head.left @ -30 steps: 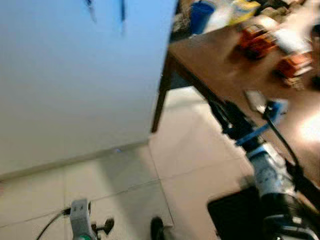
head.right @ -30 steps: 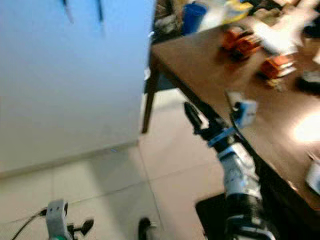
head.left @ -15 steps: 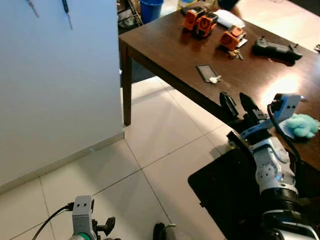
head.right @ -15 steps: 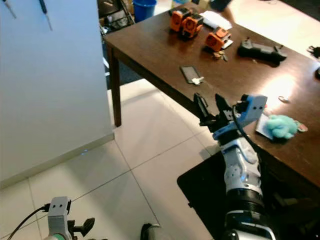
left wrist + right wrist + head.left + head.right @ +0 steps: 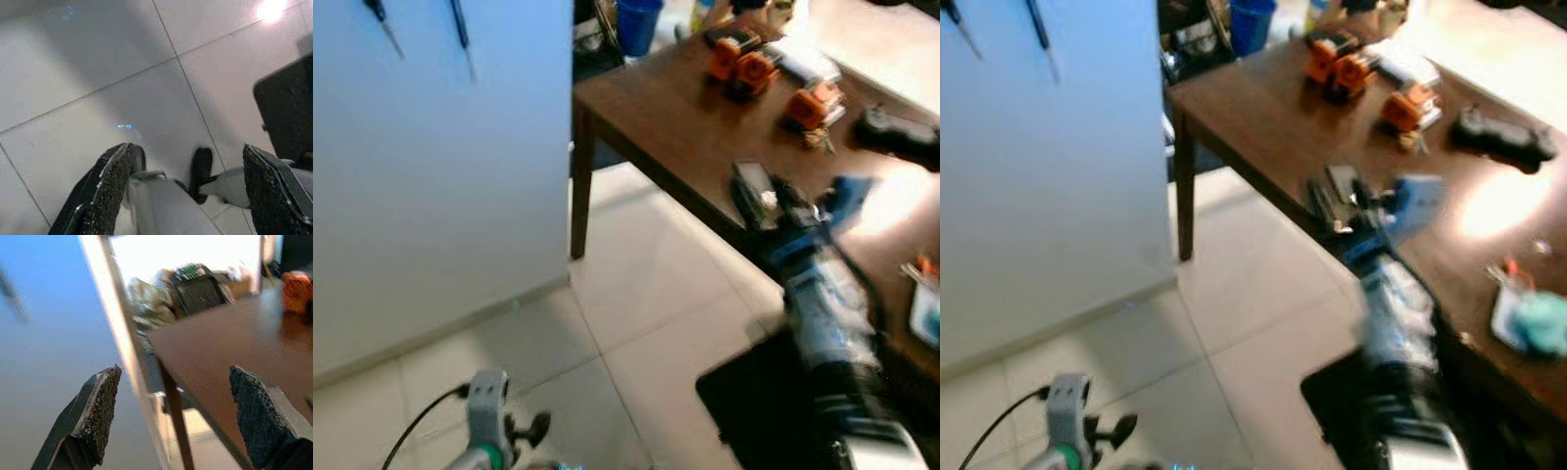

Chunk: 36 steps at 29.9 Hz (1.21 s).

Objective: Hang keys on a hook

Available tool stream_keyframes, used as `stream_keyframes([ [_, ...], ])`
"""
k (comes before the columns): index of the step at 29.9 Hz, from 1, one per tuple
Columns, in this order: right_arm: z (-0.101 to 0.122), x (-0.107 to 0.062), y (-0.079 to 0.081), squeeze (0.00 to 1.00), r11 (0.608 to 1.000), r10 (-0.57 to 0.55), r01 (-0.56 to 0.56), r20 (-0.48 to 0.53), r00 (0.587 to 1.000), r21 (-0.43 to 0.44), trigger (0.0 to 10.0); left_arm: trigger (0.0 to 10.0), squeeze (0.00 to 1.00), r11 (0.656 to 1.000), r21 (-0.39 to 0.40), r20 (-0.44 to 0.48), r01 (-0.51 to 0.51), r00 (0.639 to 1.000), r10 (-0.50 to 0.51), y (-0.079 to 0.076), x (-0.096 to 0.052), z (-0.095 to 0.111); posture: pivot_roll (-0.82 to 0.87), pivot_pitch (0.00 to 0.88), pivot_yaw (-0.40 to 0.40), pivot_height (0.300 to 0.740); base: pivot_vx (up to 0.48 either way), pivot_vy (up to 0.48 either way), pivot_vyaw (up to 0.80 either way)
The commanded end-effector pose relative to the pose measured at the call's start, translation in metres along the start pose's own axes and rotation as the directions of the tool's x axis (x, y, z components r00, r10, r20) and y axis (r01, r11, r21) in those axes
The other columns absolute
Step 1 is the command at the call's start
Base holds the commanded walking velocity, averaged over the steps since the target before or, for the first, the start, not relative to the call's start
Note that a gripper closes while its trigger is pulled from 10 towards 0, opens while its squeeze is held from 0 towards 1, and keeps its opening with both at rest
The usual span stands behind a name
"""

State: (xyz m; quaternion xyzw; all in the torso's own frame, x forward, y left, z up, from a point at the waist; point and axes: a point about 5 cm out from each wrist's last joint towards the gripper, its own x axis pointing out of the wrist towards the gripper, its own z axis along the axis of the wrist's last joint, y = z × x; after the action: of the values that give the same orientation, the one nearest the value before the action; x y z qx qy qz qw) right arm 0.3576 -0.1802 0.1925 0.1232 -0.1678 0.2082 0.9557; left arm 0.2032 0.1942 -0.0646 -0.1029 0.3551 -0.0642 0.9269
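A small bunch of keys (image 5: pixel 823 140) lies on the brown table (image 5: pixel 675 117), beside an orange block (image 5: pixel 811 104); blur hides its detail. Two dark hooks (image 5: pixel 378 14) stick out high on the pale wall to my left. My right gripper (image 5: pixel 771 201) is raised at the table's near edge, over a dark flat item (image 5: pixel 1341 180), still short of the keys. In the right wrist view its fingers (image 5: pixel 95 411) stand open and hold nothing. My left gripper (image 5: pixel 188 196) hangs low over the floor tiles, open and holding nothing.
More orange blocks (image 5: pixel 742 57), a black controller (image 5: pixel 901 137) and a turquoise fluffy thing (image 5: pixel 1540 328) sit on the table. A blue bin (image 5: pixel 636 20) stands behind it. A black mat (image 5: pixel 754 401) lies on the tiled floor at my feet.
The view has swung and blurred. Against the table, my right gripper now reaches further in, over the dark flat item at the edge. The left arm still hangs low.
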Motion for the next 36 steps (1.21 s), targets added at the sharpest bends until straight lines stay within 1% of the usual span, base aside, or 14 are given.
stream_keyframes([
  [1, 0.000, -0.014, -0.018, 0.00, 0.997, -0.075, 0.075, -0.010, 0.997, -0.020, 10.0, 10.0, 0.00, 0.999, 0.001, -0.013, 0.038, 0.999, -0.038, -0.012, 0.004, -0.003, -0.05, 0.099, -0.016, 0.740, 0.379, 0.000, -0.80],
  [6, 0.002, -0.013, -0.020, 0.00, 0.995, -0.089, 0.088, -0.011, 0.996, -0.041, 10.0, 10.0, 0.00, 0.999, 0.006, -0.014, 0.045, 0.999, -0.045, -0.013, 0.004, -0.003, -0.05, 0.099, -0.016, 0.740, 0.368, 0.000, -0.48],
  [8, 0.000, -0.017, -0.030, 0.00, 0.979, -0.176, 0.170, -0.048, 0.983, -0.115, 10.0, 10.0, 0.00, 0.998, 0.031, -0.038, 0.058, 0.998, -0.057, -0.015, 0.003, -0.009, -0.05, 0.097, -0.018, 0.740, 0.000, 0.000, 0.00],
  [13, 0.000, -0.025, -0.046, 0.00, 0.951, -0.279, 0.266, -0.069, 0.958, -0.158, 10.0, 10.0, 0.00, 0.998, 0.035, -0.067, 0.049, 0.997, -0.047, -0.015, 0.000, -0.018, -0.05, 0.098, -0.018, 0.740, 0.000, 0.000, 0.00],
  [17, -0.003, -0.028, -0.050, 0.00, 0.943, -0.298, 0.277, -0.094, 0.950, -0.185, 10.0, 10.0, 0.00, 0.999, 0.033, -0.075, 0.039, 0.996, -0.037, -0.013, -0.002, -0.021, -0.06, 0.099, -0.018, 0.740, 0.000, 0.000, 0.00],
  [18, -0.011, -0.033, -0.054, 0.00, 0.931, -0.324, 0.285, -0.155, 0.933, -0.227, 10.0, 10.0, 0.00, 0.999, 0.018, -0.087, 0.037, 0.996, -0.035, -0.012, -0.003, -0.024, -0.06, 0.103, -0.019, 0.740, 0.000, 0.000, 0.00],
  [21, -0.011, -0.033, -0.054, 0.00, 0.931, -0.324, 0.285, -0.155, 0.933, -0.227, 10.0, 10.0, 0.00, 0.999, 0.018, -0.087, 0.037, 0.996, -0.035, -0.012, -0.003, -0.024, -0.06, 0.103, -0.019, 0.740, 0.000, 0.000, 0.00],
  [22, -0.018, -0.039, -0.056, 0.00, 0.925, -0.341, 0.289, -0.204, 0.918, -0.246, 10.0, 10.0, 0.00, 0.999, -0.001, -0.095, 0.043, 0.995, -0.043, -0.011, -0.004, -0.026, -0.06, 0.106, -0.021, 0.740, 0.000, -0.472, 0.00],
  [24, -0.018, -0.039, -0.056, 0.00, 0.925, -0.341, 0.289, -0.204, 0.918, -0.246, 10.0, 10.0, 0.00, 0.999, -0.001, -0.095, 0.043, 0.995, -0.043, -0.011, -0.004, -0.026, -0.06, 0.106, -0.021, 0.740, 0.000, -0.472, 0.00],
  [25, -0.024, -0.043, -0.057, 0.00, 0.929, -0.335, 0.278, -0.237, 0.912, -0.242, 10.0, 10.0, 0.00, 0.999, -0.009, -0.101, 0.044, 0.994, -0.045, -0.011, -0.005, -0.028, -0.06, 0.106, -0.021, 0.740, 0.000, -0.472, 0.00],
  [27, -0.034, -0.048, -0.041, 0.00, 0.974, -0.161, 0.100, -0.316, 0.935, -0.202, 10.0, 10.0, 0.00, 1.000, -0.001, -0.098, 0.024, 0.995, -0.024, -0.010, -0.006, -0.029, -0.07, 0.114, -0.016, 0.740, 0.000, 0.000, 0.00],
  [29, -0.034, -0.048, -0.041, 0.00, 0.974, -0.161, 0.100, -0.316, 0.935, -0.202, 10.0, 10.0, 0.00, 1.000, -0.001, -0.098, 0.024, 0.995, -0.024, -0.010, -0.006, -0.029, -0.07, 0.114, -0.016, 0.740, 0.000, 0.000, 0.00],
  [31, -0.041, -0.052, -0.033, 0.00, 0.977, -0.081, 0.000, -0.374, 0.924, -0.211, 10.0, 10.0, 0.00, 1.000, 0.004, -0.099, 0.019, 0.995, -0.019, -0.010, -0.006, -0.029, -0.07, 0.114, -0.016, 0.740, 0.000, 0.000, 0.00],
  [36, -0.045, -0.053, -0.034, 0.00, 0.969, -0.098, -0.003, -0.396, 0.913, -0.247, 10.0, 10.0, 0.00, 1.000, 0.009, -0.101, 0.019, 0.995, -0.018, -0.010, -0.006, -0.029, -0.07, 0.119, -0.012, 0.740, 0.000, 0.000, 0.00],
])
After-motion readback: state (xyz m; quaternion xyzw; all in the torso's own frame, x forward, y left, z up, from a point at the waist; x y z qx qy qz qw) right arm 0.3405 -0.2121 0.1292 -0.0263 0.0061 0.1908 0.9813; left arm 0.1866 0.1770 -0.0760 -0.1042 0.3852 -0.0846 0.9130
